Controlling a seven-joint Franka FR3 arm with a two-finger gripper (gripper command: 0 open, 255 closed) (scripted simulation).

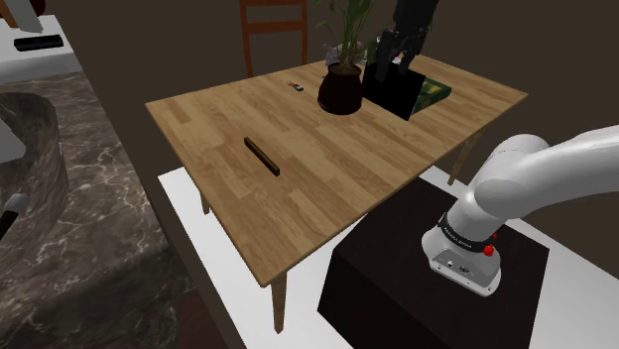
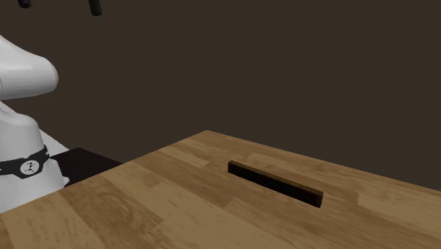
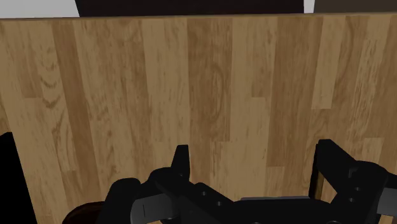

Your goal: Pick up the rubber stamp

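Observation:
The rubber stamp (image 1: 262, 157) is a thin dark brown bar lying flat near the left end of the wooden table (image 1: 327, 178). It lies the same way on the planks in the second exterior view (image 2: 275, 182). My black gripper (image 1: 395, 59) hangs high over the table's far side, above a black box (image 1: 395, 89) and well away from the stamp. Two fingertips (image 2: 95, 6) of the gripper (image 2: 60, 4) hang far above the table. In the wrist view the gripper (image 3: 254, 167) is open, with bare wood between its fingers (image 3: 181, 162).
A dark pot with a plant (image 1: 340, 89) stands next to the black box, and a green flat item (image 1: 434, 91) lies behind it. A small red and black object (image 1: 293, 86) lies near the far edge. A chair (image 1: 273, 30) stands behind the table, a marble counter (image 1: 69, 208) at the shoulder view's left.

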